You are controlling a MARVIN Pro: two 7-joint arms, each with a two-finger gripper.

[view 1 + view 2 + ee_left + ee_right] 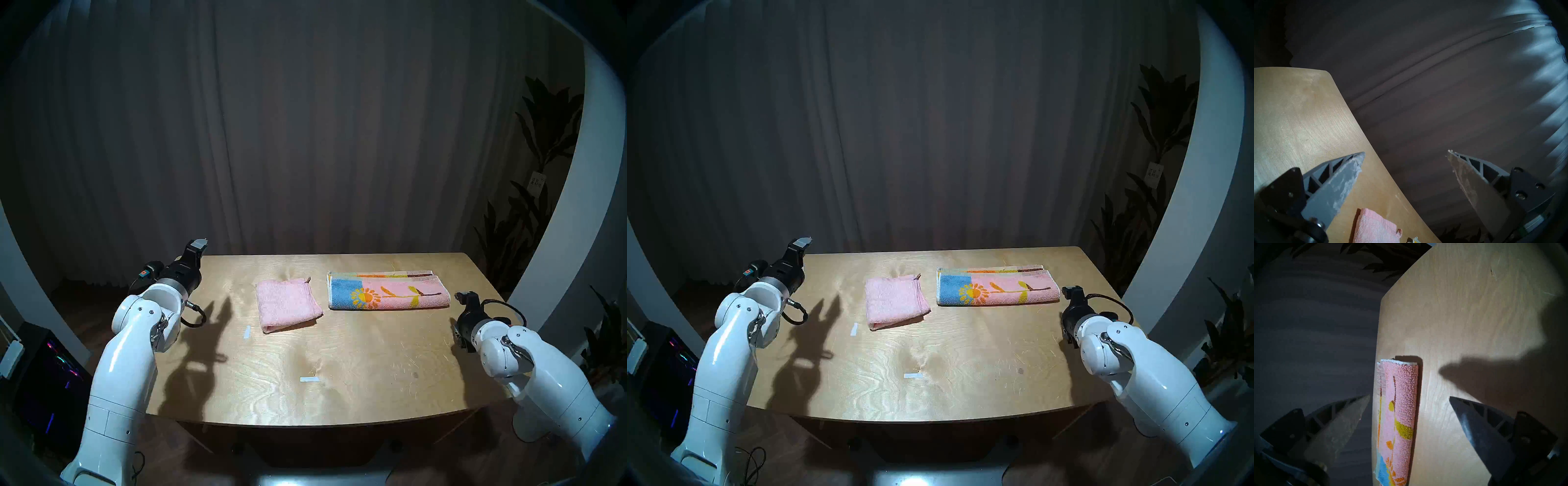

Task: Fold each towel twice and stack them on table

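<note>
A plain pink towel (286,303) (895,302) lies folded into a small square near the middle of the plywood table (339,356). To its right, a pink-and-blue towel (388,292) (996,286) with a yellow sun lies as a long folded strip. My left gripper (198,244) (1406,153) hangs open and empty above the table's back left corner, with the pink towel (1373,227) low in its wrist view. My right gripper (1409,397) stands open and empty just off the right end of the patterned towel (1400,412), apart from it.
Two white tape strips (247,332) (309,379) are stuck on the tabletop. A dark curtain hangs behind the table. Tall plants (543,169) stand at the right, and a lit computer case (57,366) sits on the floor at the left.
</note>
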